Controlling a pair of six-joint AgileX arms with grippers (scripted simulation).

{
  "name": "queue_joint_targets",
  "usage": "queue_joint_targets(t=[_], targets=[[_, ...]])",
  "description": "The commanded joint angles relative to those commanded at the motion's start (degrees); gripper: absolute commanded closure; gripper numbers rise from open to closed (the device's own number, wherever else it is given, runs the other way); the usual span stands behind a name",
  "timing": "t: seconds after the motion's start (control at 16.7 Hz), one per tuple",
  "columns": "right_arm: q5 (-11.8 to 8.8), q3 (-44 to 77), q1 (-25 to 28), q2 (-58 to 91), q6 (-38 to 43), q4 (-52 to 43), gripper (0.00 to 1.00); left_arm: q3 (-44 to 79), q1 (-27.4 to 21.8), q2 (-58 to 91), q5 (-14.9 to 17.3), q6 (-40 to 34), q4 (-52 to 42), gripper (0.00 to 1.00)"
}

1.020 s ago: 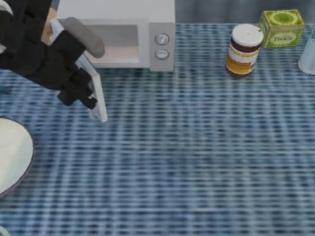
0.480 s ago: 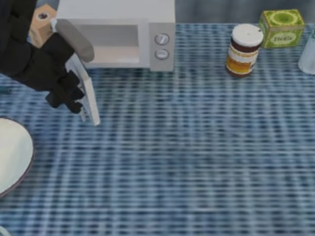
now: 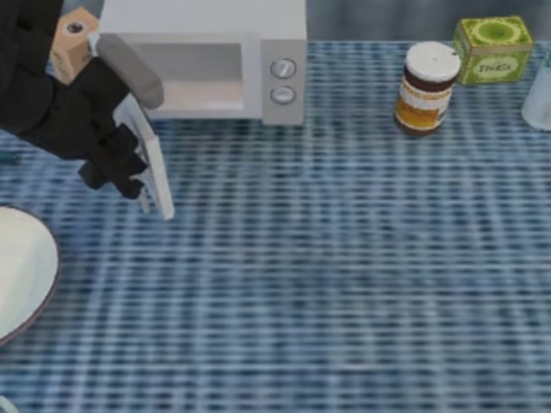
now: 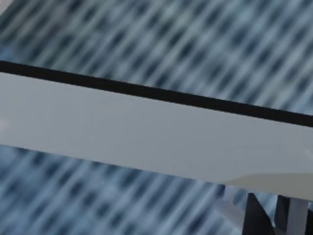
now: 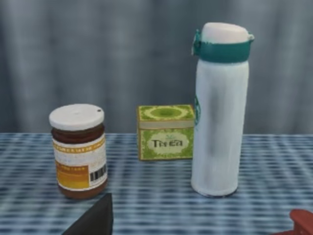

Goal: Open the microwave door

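- Top view: the microwave (image 3: 202, 60) stands at the counter's (image 3: 344, 258) far left edge, its cavity exposed. The microwave door (image 3: 153, 159) juts out toward the camera, swung wide. The left gripper (image 3: 129, 176) is pressed against the door's outer face at the handle; whether its fingers clamp the bar cannot be told. If the grip is loose, the handle could slip free mid-swing; pulling off the hinge arc might drag the appliance.
- Left wrist view: the door's pale edge (image 4: 146, 132) fills the frame above the checked cloth; dark fingers (image 4: 257, 215) show at one corner.
- Right wrist view: the right arm is parked, facing a jar (image 5: 78, 149), tea box (image 5: 165, 132) and flask (image 5: 217, 107).
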Motion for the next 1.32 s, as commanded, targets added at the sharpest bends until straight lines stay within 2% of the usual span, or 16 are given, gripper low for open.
queue_joint_targets(t=[0.9,1.32], targets=[[0.0,0.0,0.0,0.0,0.0,0.0,0.0,-0.08,-0.04,0.23,0.14,0.16,-0.13,1.0],[0.0,0.0,0.0,0.0,0.0,0.0,0.0,1.24,3.86,0.85,3.32,9.92,-4.24,1.0]])
